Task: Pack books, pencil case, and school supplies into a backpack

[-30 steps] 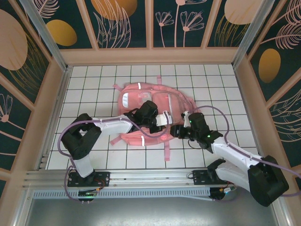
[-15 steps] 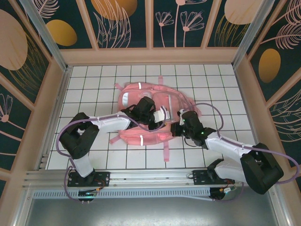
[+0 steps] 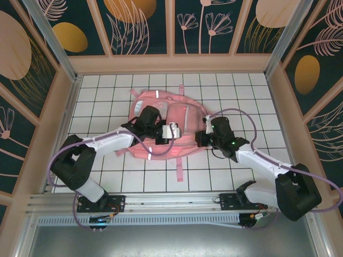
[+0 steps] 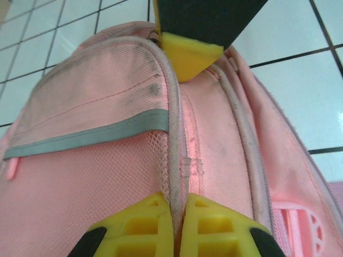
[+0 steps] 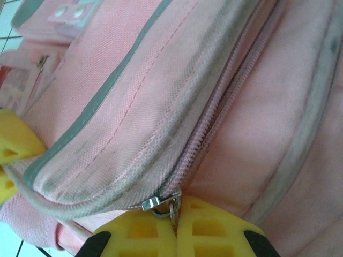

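Observation:
The pink backpack (image 3: 161, 115) lies flat on the white tiled table, grey reflective strip (image 4: 91, 134) across its front pocket. My left gripper (image 3: 176, 131) (image 4: 178, 202) is shut on the backpack's piped seam (image 4: 174, 150) near the middle of the bag. My right gripper (image 3: 197, 140) (image 5: 175, 206) is shut on the metal zipper pull (image 5: 158, 202) at the end of an open pink zipper (image 5: 214, 120) on the bag's right side. The right gripper's yellow fingertip (image 4: 190, 51) shows just beyond the seam. The books, pencil case and school supplies are out of view.
A loose pink strap (image 3: 179, 170) trails from the bag toward the near edge. Wooden walls (image 3: 171, 63) fence in the table at the back and both sides. Bare tiles (image 3: 241, 96) lie to the right and behind the bag.
The right gripper's jaws have closed on the zipper pull. The left gripper and the backpack have shifted left and slightly farther back; the left arm has stretched out leftward.

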Motion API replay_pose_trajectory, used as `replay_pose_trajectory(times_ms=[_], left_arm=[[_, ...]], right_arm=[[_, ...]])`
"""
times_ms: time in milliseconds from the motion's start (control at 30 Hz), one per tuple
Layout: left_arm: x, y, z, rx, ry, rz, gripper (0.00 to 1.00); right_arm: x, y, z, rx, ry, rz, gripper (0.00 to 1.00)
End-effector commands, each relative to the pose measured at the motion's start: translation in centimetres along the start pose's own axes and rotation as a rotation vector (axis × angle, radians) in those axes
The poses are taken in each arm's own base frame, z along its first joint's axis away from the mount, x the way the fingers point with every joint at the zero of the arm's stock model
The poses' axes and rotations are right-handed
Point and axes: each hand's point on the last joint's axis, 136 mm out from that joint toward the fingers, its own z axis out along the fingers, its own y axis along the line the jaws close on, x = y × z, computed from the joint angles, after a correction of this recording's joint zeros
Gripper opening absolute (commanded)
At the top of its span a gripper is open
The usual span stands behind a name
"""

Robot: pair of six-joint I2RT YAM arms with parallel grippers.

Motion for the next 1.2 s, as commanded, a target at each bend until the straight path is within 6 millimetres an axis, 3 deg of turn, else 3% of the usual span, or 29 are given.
replay_pose_trajectory(times_ms=[0, 33, 100, 167, 200, 233, 267, 400, 500, 533, 567, 600, 633, 733, 833, 967, 1167], left_arm=[[4.8, 3.1, -2.9, -0.130, 0.094, -0.036, 0.00], [4.8, 4.8, -3.5, -0.192, 0.084, -0.055, 0.00], [5.2, 8.3, -4.8, -0.326, 0.083, -0.113, 0.11], [5.9, 12.2, -6.2, -0.464, 0.087, -0.245, 0.13], [6.5, 14.2, -6.9, -0.528, 0.091, -0.362, 0.23], [6.8, 15.5, -7.3, -0.557, 0.084, -0.475, 0.40], [6.9, 16.0, -7.5, -0.558, 0.075, -0.566, 0.49], [7.5, 14.9, -8.3, -0.573, 0.033, -0.874, 0.60], [9.4, 13.4, -10.5, -0.705, 0.010, -1.188, 0.71], [9.2, 12.5, -10.6, -0.679, 0.001, -1.261, 0.69], [8.5, 11.5, -10.4, -0.623, -0.018, -1.295, 0.59], [7.5, 10.6, -10.2, -0.551, -0.059, -1.339, 0.45], [6.8, 9.8, -9.9, -0.493, -0.098, -1.405, 0.40], [5.9, 8.0, -8.5, -0.344, -0.126, -1.625, 0.44], [6.8, 6.4, -6.8, -0.263, -0.029, -1.801, 0.51], [7.7, 5.1, -4.6, -0.236, 0.050, -1.830, 0.51], [6.9, 3.8, -1.3, -0.200, 0.043, -1.856, 0.49]], right_arm=[[1.0, -2.8, 0.2, 0.143, 0.041, -0.075, 0.00], [1.8, -1.0, 0.7, 0.067, 0.069, -0.104, 0.00], [2.8, 1.8, 1.6, -0.004, 0.103, -0.149, 0.00], [3.3, 4.9, 2.5, -0.079, 0.126, -0.182, 0.00], [3.4, 6.4, 2.9, -0.114, 0.127, -0.189, 0.00], [3.3, 7.7, 3.5, -0.142, 0.126, -0.193, 0.00], [3.1, 8.7, 3.9, -0.164, 0.122, -0.194, 0.00], [2.5, 11.1, 6.1, -0.198, 0.121, -0.204, 0.00], [2.4, 11.7, 7.2, -0.204, 0.130, -0.209, 0.00], [2.4, 12.0, 7.5, -0.213, 0.133, -0.208, 0.00], [2.5, 12.2, 7.6, -0.219, 0.135, -0.211, 0.00], [2.5, 12.4, 7.7, -0.226, 0.135, -0.216, 0.00], [2.6, 12.4, 7.8, -0.226, 0.136, -0.219, 0.00], [2.8, 12.3, 8.0, -0.226, 0.140, -0.222, 0.00], [2.9, 12.7, 8.2, -0.247, 0.149, -0.230, 0.00], [2.5, 13.2, 8.4, -0.258, 0.136, -0.234, 0.00], [2.7, 14.4, 8.7, -0.278, 0.138, -0.267, 0.00]])
